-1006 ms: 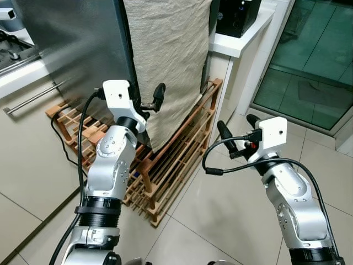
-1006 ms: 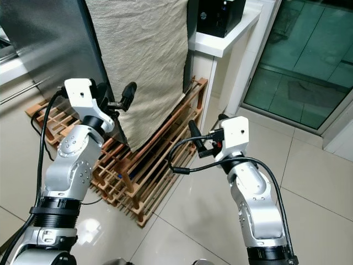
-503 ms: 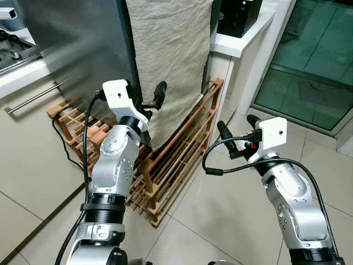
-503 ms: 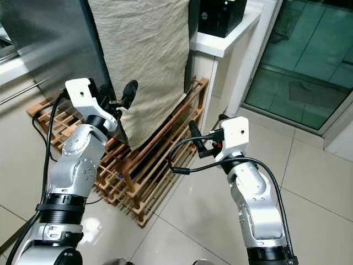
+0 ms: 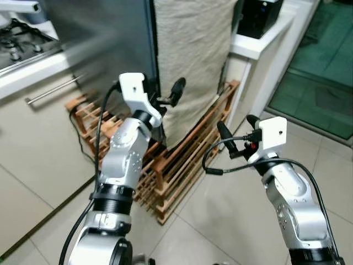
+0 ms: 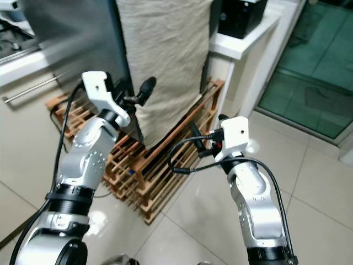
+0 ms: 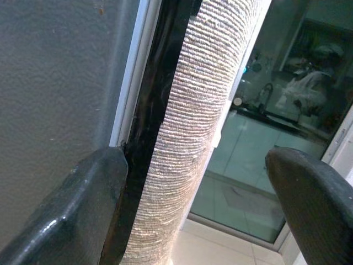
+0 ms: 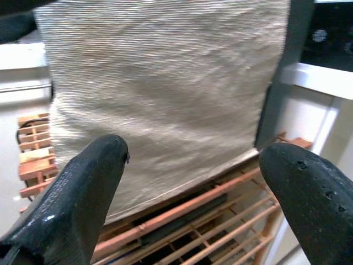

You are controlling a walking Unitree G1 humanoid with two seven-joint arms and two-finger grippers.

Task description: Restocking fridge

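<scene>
The fridge [image 5: 105,49] stands tall ahead on the left, a grey steel slab with a brushed, faintly dimpled face, its side draped in a beige cloth [image 5: 193,55], and it sits on a wooden rack [image 5: 182,160] over pale floor tiles [image 5: 220,221]. Its door looks heavy, stiff and smooth, so a flat push would likely slip; the best hold, I'd judge, is the dark edge seam [image 7: 146,127] between steel and cloth, where a finger can hook behind the lip. Beside it runs a white tabletop [image 5: 259,47] carrying a black appliance [image 5: 259,16], and at far left a stove [image 5: 22,44] above a drawer with a bar handle [image 5: 55,90]. The left end effector [image 5: 167,98] is up at that seam, fingers spread wide and holding nothing, one finger [image 7: 83,204] pressed right against the steel edge. The right end effector [image 5: 238,132] hangs lower, near the rack's end and well apart from the fridge, fingers also spread and empty, aimed at the cloth.
</scene>
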